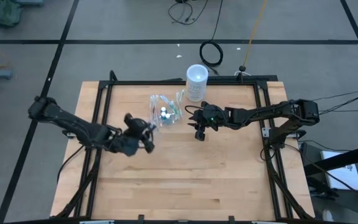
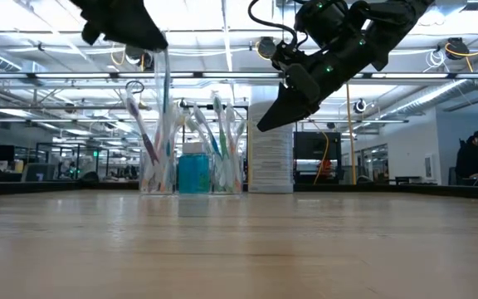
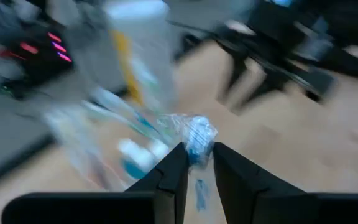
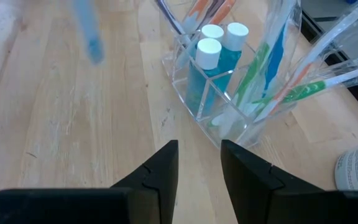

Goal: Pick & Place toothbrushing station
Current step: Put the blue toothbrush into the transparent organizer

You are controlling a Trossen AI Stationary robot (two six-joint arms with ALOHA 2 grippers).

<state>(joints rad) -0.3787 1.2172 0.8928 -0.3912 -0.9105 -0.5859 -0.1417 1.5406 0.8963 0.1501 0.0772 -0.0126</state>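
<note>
Clear plastic toothbrushing station (image 1: 165, 111): holds toothbrushes and three blue white-capped bottles; stands on the pale wooden worktop (image 1: 185, 180), just beside the white cylindrical cup (image 1: 196, 81).
Left pincer (image 3: 199, 152): raised near the station, on the side away from the cup; clenched on a clear-wrapped blue toothbrush (image 3: 197, 134), which hangs down from it.
Right pincer (image 4: 199, 149): released and empty, just beside the station on its other side.
Doing it well: probably centre the brush over a free compartment, lower it upright, and release only once it is seated; avoid nudging the light station.
</note>
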